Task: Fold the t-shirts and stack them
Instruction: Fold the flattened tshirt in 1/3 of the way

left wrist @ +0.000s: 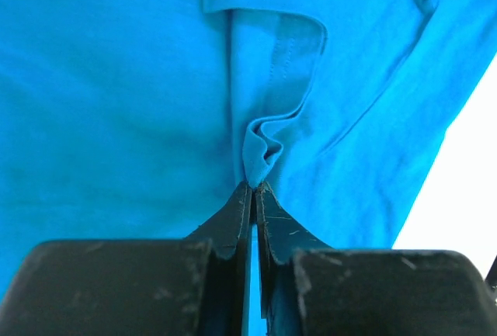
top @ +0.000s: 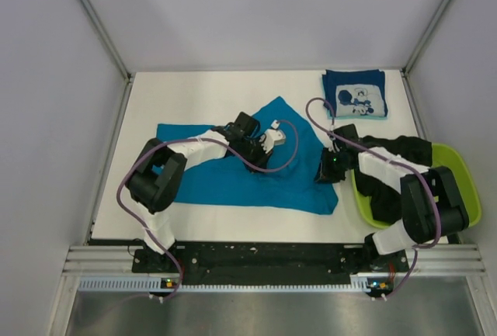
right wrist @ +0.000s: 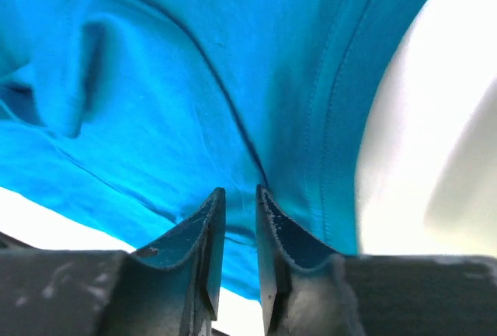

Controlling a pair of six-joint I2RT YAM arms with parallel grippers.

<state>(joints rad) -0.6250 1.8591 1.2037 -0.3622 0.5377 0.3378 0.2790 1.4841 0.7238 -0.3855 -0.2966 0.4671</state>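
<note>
Only the left pinching teal t-shirt [top: 233,185]: left gripper [left wrist: 254,190] closed tight on a fold, right gripper [right wrist: 241,194] near-closed over cloth.

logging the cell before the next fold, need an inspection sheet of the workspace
surface: white table top, its middle covered by cloth
job's things: plain teal-blue cloth t-shirt spread mid-table, one part turned over itself; navy t-shirt with white cartoon print folded at the far right corner
clutter: lime-green plastic basin at the right edge, something dark inside, too hidden to identify
tools: left tool shut on a pinch of the teal shirt; right tool slightly open over the same shirt near its right edge
cables: purple cables loop over the teal shirt and table
surroundings: white enclosure walls; metal rail at the near edge
</note>
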